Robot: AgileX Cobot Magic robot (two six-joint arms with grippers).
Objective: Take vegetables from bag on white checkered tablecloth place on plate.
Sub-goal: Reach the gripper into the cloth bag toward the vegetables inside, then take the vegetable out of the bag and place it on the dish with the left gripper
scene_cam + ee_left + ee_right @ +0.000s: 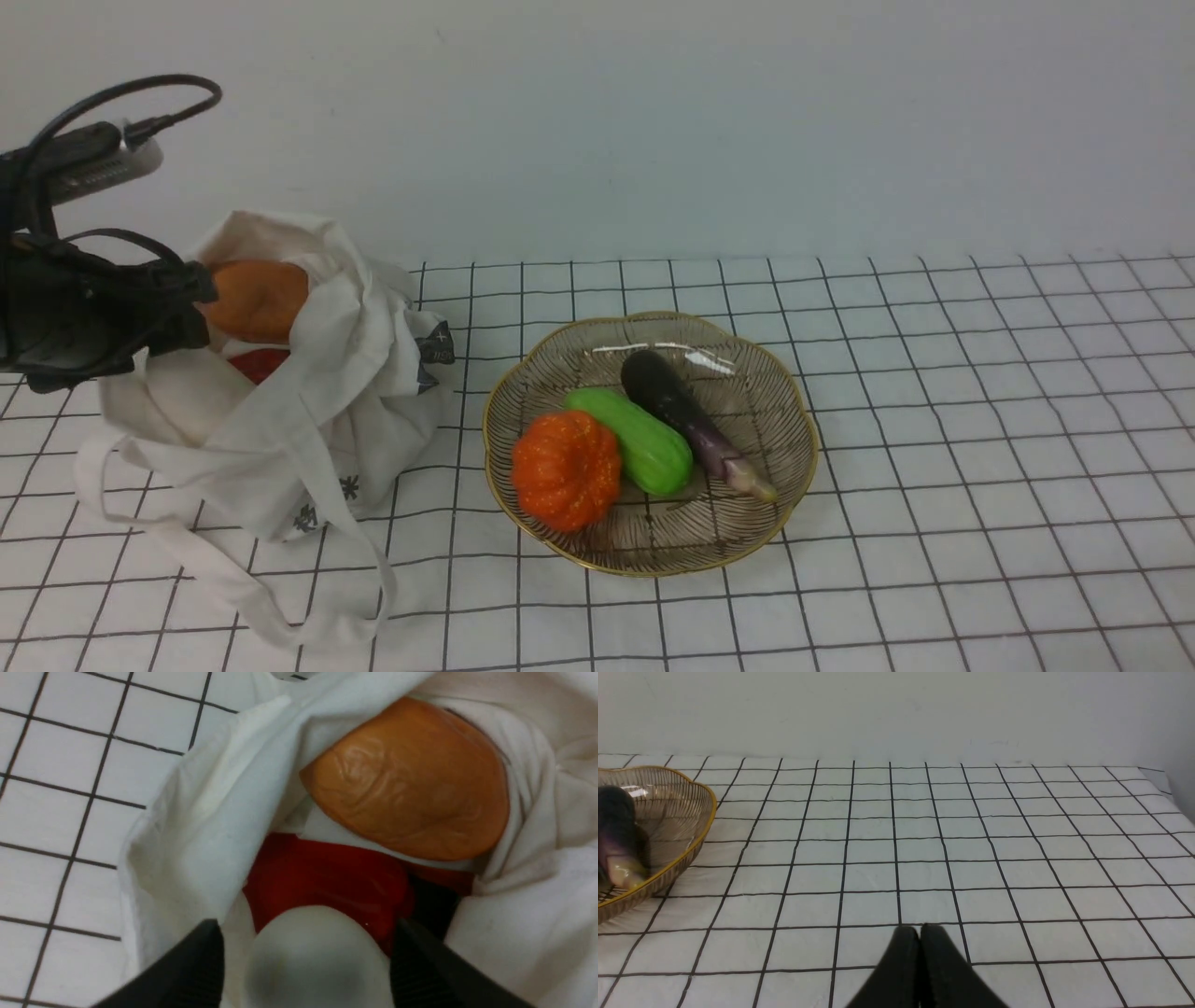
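Left wrist view shows the radish [317,961] inside the bag [196,826] — left gripper [307,926] fingers spread either side, gaps visible. A red item [327,877] and an orange item [411,779] crowd it. Right gripper [920,933] fingers pressed together.

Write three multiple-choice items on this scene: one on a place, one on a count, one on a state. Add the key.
1. The eggplant lies: A in a bowl; B on the plate; C in a box.
2. Items on the plate: A two; B four; C three.
3. The right pincer is: A shut; B wide open; C gripping a spoon.
Key: 1 B, it rests there beside the cucumber; 2 C, pumpkin, cucumber, eggplant; 3 A, its jaws meet with no gap.
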